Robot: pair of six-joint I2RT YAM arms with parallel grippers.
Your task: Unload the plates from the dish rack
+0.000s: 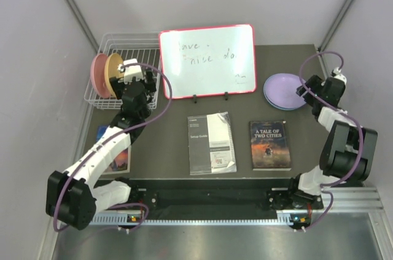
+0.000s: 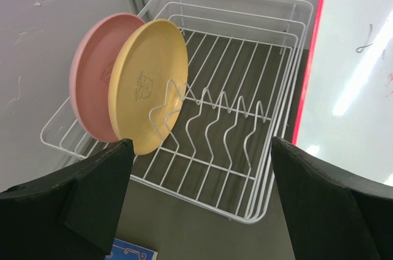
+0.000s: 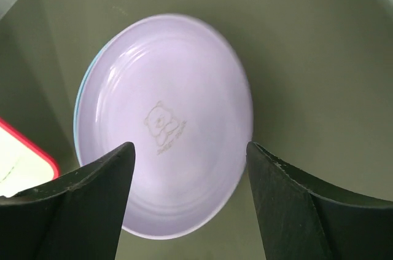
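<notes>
Top view: hovering left gripper [image 1: 131, 73] beside dish rack [image 1: 123, 40], far left; pink plate [image 1: 98, 74], tan-orange plate [image 1: 114, 69] standing in slots, waiting.
Left wrist: holding jaws wide apart, empty, likely aiming for tan-orange plate.
Right wrist: hovering right gripper [image 3: 190, 148], spread, empty, over lavender plate [image 3: 178, 82] lying on blue plate [image 3: 77, 118], far right.

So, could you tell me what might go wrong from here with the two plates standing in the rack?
The tan-orange plate and pink plate stand close together in the dish rack; the open left hand could snag both or tip one out.
A wire prong crosses the tan-orange plate's lower edge; a sideways pull might drag the rack.
The whiteboard stands right beside the rack; a plate carried out could bump it.
</notes>
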